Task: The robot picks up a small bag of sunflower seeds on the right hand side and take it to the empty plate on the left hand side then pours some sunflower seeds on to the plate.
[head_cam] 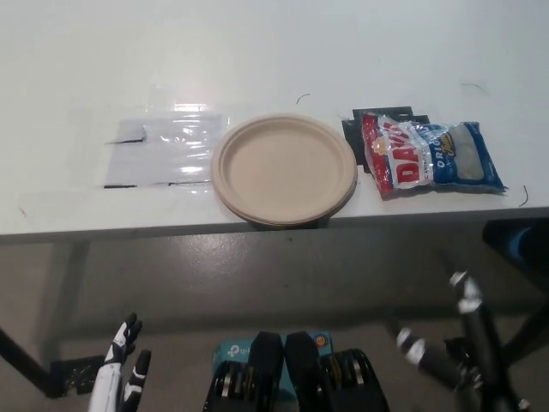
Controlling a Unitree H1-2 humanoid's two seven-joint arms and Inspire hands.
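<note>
A red, white and blue bag of sunflower seeds (431, 156) lies flat on the white table (257, 51), near its front edge at the right. Left of the bag sits a tan paper plate (284, 168) with nothing on it, its rim slightly over the table's edge. My white left hand (121, 378) hangs low at the bottom left, in front of the table, fingers apart and holding nothing. My black right hand (455, 343) is at the bottom right, also in front of the table and far from the bag; it looks blurred, fingers spread.
A clear plastic sheet (163, 150) is taped to the table left of the plate. Black tape marks (352, 129) show under the bag's left end. Grey floor and table legs (69, 283) lie below the front edge.
</note>
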